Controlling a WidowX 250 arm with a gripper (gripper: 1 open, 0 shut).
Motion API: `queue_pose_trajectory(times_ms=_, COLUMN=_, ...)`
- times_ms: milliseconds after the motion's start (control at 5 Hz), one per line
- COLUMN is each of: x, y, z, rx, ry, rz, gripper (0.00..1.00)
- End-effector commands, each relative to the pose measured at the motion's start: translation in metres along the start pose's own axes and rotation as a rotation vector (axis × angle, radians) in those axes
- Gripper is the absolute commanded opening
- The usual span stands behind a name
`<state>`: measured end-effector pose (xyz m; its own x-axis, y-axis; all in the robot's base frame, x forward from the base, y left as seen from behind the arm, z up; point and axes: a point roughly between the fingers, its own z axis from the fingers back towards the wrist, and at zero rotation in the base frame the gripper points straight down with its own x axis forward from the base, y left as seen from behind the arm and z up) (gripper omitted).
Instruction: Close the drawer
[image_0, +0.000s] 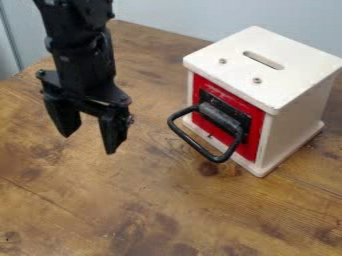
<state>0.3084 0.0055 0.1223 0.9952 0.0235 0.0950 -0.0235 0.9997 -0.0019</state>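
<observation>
The wooden table (147, 215) fills the view, its brown planks worn and streaked. Toward its far right corner sits a cream-white box (267, 90) with a slot and two small holes in its top. Over the left side of the table a black robot arm (78, 35) reaches down, well apart from the box. Its tool (87, 128) hangs just above the wood with the two black fingers (115, 130) spread wide and nothing between them. The drawer (221, 112), red-fronted with a black frame, is set in the box's left-facing side and stands slightly pulled out. Its large black loop handle (198, 136) juts toward the middle of the table.
</observation>
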Motion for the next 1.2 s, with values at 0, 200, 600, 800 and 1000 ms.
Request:
queue_pose_trajectory(times_ms=0, x=0.007, y=-0.006, z=0.017, rx=0.002, ry=-0.060, rz=-0.008, gripper=1.00)
queue_pose_trajectory(times_ms=200, x=0.002, y=0.005, z=0.020, rx=-0.002, ry=-0.065, rz=-0.051, gripper=1.00)
queue_pose_trajectory(times_ms=600, x=0.000, y=0.014, z=0.034, rx=0.006, ry=-0.068, rz=-0.015, gripper=1.00)
queue_pose_trajectory(times_ms=800, x=0.004, y=0.010, z=0.040, rx=0.004, ry=-0.098, rz=-0.039, gripper=1.00)
queue_pose_trajectory(times_ms=1000, x=-0.004, y=-0.004, z=0.040, rx=-0.002, ry=-0.100, rz=-0.074, gripper=1.00)
